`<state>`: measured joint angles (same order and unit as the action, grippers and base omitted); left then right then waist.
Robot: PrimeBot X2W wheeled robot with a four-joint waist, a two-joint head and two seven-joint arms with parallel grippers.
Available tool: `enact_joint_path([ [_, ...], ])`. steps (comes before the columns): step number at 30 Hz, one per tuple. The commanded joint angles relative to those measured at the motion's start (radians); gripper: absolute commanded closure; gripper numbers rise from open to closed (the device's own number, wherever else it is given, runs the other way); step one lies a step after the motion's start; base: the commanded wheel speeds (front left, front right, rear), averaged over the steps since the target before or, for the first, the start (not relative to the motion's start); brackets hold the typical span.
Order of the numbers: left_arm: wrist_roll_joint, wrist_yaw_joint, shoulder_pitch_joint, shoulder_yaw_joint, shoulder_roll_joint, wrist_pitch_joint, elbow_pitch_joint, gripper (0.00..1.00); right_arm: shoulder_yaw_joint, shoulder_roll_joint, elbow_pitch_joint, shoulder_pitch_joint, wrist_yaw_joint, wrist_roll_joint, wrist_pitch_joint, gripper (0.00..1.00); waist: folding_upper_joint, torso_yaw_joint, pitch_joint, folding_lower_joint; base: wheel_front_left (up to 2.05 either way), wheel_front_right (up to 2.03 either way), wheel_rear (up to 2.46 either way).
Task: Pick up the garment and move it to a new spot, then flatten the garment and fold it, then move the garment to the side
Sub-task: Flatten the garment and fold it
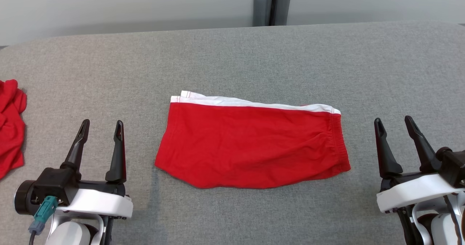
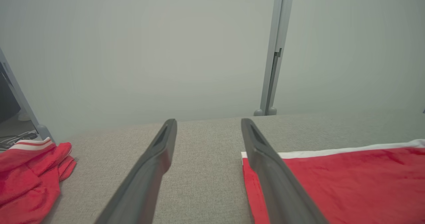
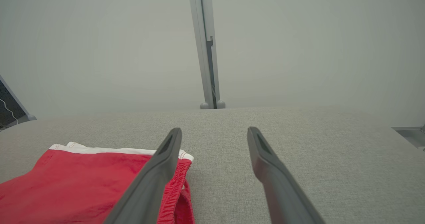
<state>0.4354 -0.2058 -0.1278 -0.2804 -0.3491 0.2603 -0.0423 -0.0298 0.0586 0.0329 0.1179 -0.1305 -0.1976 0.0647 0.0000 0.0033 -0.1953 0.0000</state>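
At the far left edge of the table (image 1: 232,56) lies a crumpled red cloth (image 1: 11,125). Right of it, near, the left gripper (image 1: 102,123) hovers with jaws wide and empty. The garment (image 1: 250,143), red with a white band along its far edge, lies flat mid-table, apart from both grippers. It looks folded only once, so folding it further seems to be the step in hand. At near right, the right gripper (image 1: 394,119) is wide and empty too. The next move calls for pinching all layers at one edge so the fold holds.
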Motion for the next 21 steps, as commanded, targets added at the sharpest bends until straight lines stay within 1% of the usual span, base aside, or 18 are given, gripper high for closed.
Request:
enact_joint_path([
  [1, -0.004, 0.004, -0.005, -0.001, 0.0, 0.004, -0.004, 0.0, -0.009, 0.006, -0.009, -0.004, -0.001, 0.006, -0.005, 0.0, 0.0, 0.003, -0.002, 0.0, 0.0, 0.0, 0.0],
  [6, -0.005, 0.008, -0.03, -0.005, 0.004, 0.004, -0.01, 0.0, -0.012, 0.024, -0.018, 0.016, -0.001, 0.018, -0.023, 0.0, 0.0, 0.02, -0.012, 0.0, 0.0, 0.0, 0.0],
  [11, -0.012, 0.011, -0.052, -0.002, 0.027, 0.004, -0.012, 0.0, 0.039, 0.056, 0.013, 0.035, -0.001, 0.015, -0.078, 0.0, 0.0, 0.057, -0.033, 0.0, 0.0, 0.0, 0.0],
  [15, -0.023, 0.022, -0.073, -0.001, 0.053, 0.004, -0.013, 0.0, 0.096, 0.067, 0.083, 0.04, -0.001, -0.008, -0.107, 0.0, 0.0, 0.082, -0.052, 0.0, 0.0, 0.0, 0.0],
  [21, -0.045, 0.048, -0.085, 0.004, 0.091, 0.004, -0.026, 0.0, 0.116, 0.064, 0.21, 0.059, 0.0, -0.046, -0.094, 0.0, 0.0, 0.1, -0.08, 0.0, 0.0, 0.0, 0.0],
])
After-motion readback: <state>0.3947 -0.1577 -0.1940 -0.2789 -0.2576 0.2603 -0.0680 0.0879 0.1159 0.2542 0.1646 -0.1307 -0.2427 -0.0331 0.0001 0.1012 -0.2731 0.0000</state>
